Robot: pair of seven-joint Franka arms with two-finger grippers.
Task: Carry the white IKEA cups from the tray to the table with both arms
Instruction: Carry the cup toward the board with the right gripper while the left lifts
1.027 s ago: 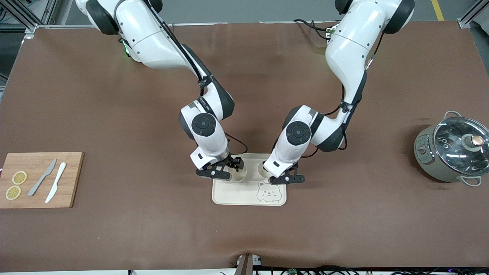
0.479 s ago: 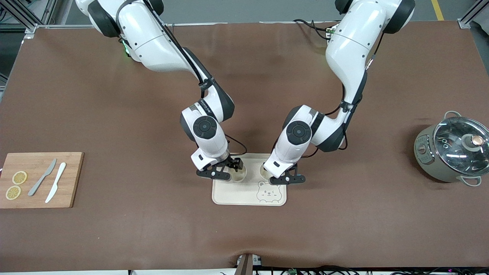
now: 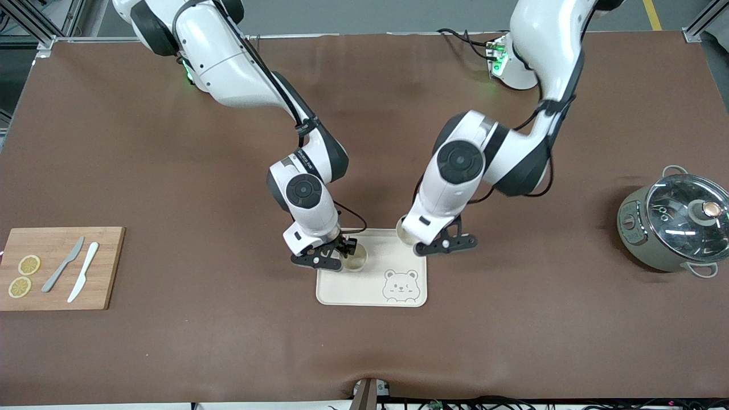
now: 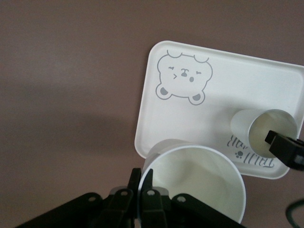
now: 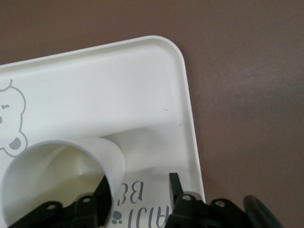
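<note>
A cream bear tray (image 3: pixel 353 291) lies mid-table. My left gripper (image 3: pixel 434 245) is shut, pinching the rim wall of one white cup (image 3: pixel 405 232), and holds it in the air over the tray's corner toward the left arm's end. In the left wrist view the gripper (image 4: pixel 143 174) clamps that cup (image 4: pixel 194 185) above the tray (image 4: pixel 247 80). The second cup (image 3: pixel 355 259) stands upright on the tray. My right gripper (image 3: pixel 333 257) is open at this cup. In the right wrist view the gripper (image 5: pixel 137 184) straddles the wall of the cup (image 5: pixel 57 175), with a wide gap.
A wooden cutting board (image 3: pixel 105 267) with two lemon slices (image 3: pixel 24 275) and two knives (image 3: pixel 74 271) lies at the right arm's end. A grey-green pot with a glass lid (image 3: pixel 675 225) stands at the left arm's end.
My left arm has risen and lifted its cup off the tray, shifting toward the left arm's end. The right gripper has stayed at the other cup.
</note>
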